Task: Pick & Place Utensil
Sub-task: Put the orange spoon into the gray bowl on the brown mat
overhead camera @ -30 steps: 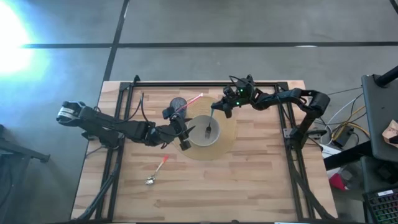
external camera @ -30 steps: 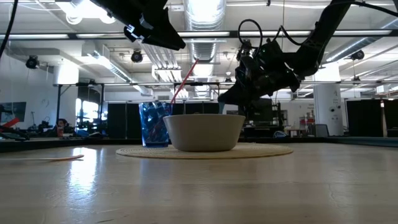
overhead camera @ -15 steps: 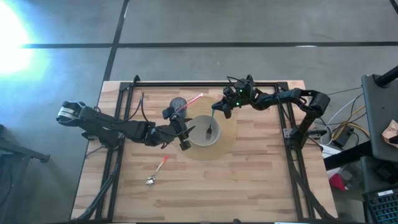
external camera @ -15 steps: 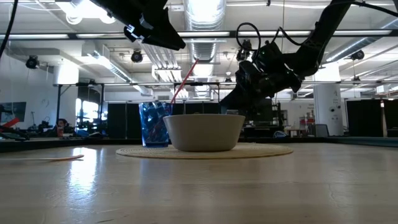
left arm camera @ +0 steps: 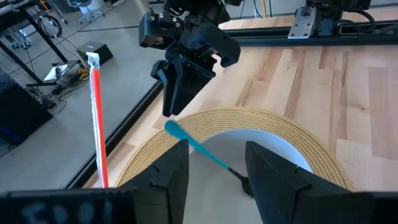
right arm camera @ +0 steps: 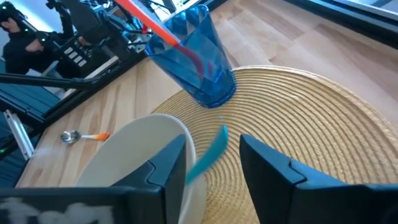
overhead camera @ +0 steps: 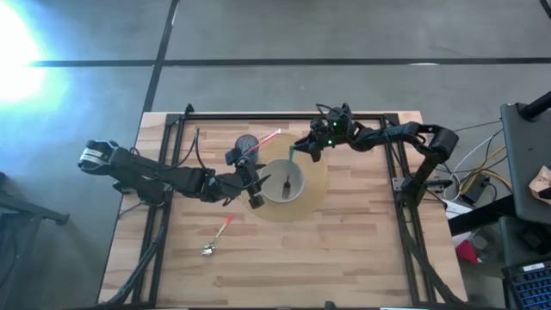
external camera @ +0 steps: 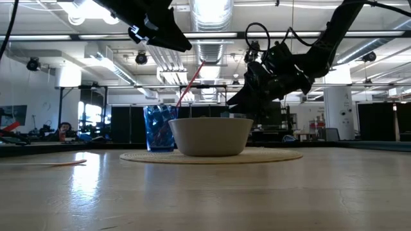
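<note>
Wooden planks make the table (overhead camera: 362,250), and a round woven mat (overhead camera: 317,185) lies on it under a smooth white bowl (overhead camera: 277,191). A blue ribbed cup (right arm camera: 200,56) with a red straw (left arm camera: 97,118) stands just beside the bowl. The utensil (left arm camera: 202,151) leans inside the bowl; its teal handle passes over the rim. It looks light, stiff and slippery, so I would grasp the handle. The right gripper (overhead camera: 303,146) hovers released above it. The left gripper (overhead camera: 256,191) waits open at the bowl's left.
</note>
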Controlling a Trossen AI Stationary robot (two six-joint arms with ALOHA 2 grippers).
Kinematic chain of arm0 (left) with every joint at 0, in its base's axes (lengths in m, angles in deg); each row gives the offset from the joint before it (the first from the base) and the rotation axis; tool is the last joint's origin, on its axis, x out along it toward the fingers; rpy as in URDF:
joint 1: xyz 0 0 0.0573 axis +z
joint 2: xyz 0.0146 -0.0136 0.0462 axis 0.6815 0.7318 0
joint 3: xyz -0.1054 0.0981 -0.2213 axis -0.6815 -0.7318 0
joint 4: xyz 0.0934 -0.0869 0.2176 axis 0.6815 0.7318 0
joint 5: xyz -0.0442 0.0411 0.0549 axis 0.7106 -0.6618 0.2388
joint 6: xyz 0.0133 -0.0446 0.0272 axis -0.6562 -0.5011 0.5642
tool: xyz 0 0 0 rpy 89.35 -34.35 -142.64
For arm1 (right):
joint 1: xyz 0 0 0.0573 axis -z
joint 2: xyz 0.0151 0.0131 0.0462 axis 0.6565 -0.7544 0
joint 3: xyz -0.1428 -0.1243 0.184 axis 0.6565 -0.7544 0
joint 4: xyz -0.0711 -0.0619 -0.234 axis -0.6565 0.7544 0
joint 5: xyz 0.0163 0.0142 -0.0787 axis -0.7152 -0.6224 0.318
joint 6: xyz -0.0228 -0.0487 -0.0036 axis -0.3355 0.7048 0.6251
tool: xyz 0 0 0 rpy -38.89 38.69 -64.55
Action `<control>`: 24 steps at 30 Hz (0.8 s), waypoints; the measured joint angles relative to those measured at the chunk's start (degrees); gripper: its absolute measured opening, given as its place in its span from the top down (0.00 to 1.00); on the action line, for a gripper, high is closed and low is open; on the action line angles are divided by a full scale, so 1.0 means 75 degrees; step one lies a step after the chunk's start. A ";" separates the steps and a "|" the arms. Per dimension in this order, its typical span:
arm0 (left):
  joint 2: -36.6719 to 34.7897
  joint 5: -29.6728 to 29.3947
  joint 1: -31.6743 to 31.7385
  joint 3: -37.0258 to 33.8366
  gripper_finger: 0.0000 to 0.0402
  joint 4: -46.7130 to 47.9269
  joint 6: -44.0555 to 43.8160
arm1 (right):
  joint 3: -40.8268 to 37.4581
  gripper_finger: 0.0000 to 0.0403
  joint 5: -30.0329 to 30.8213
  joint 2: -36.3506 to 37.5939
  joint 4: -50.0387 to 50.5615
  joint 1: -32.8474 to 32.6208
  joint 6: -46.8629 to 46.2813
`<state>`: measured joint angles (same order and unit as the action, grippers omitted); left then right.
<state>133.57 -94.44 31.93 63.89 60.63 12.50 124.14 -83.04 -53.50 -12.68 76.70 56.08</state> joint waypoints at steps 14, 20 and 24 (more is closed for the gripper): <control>0.0000 0.0010 -0.0007 0.0000 0.62 0.0143 -0.0181 | 0.0003 0.61 -0.0034 0.0969 0.1257 0.0232 0.0378; 0.0000 0.0393 -0.0145 0.0205 0.62 0.0842 -0.0235 | 0.0003 0.63 -0.0029 0.2039 0.2374 0.0182 0.1244; 0.0000 0.0740 -0.0301 0.0717 0.62 0.2088 -0.0722 | -0.0028 0.65 -0.0029 0.2850 0.3222 -0.0028 0.1963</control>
<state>133.57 -88.89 29.68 69.27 76.30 7.08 123.93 -83.25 -32.13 11.48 76.49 70.80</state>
